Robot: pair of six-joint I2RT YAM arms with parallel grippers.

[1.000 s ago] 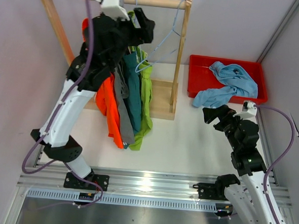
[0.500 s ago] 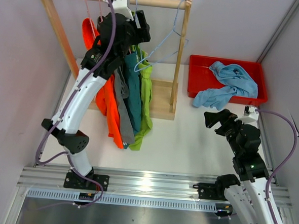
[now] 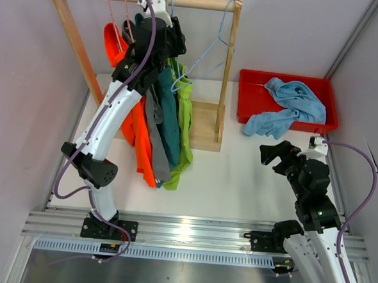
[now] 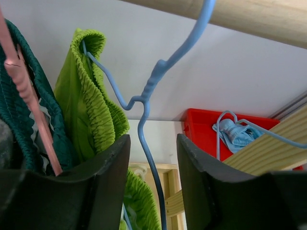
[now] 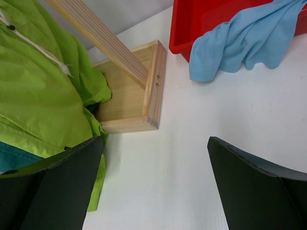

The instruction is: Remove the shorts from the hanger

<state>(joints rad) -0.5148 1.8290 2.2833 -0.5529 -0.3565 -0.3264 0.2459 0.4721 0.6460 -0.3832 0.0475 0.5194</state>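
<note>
I see my left gripper [image 4: 152, 143] spread, the blue hanger [image 4: 144, 98] showing between its fingers and the lime green shorts [image 4: 91, 96] just left. My right gripper [image 5: 154, 143] also gapes, with the light blue shorts [image 5: 244, 43] farther off.

One overhead view; both close wrist views share the red tray [image 5: 192, 24].

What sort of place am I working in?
Probably a robot lab test cell, not a home: blank wall panels around a white table, a metal mounting rail, plus a wooden rack and red tray as props.

Lime green shorts [image 4: 96, 120], light blue hanger [image 4: 154, 76]
</note>
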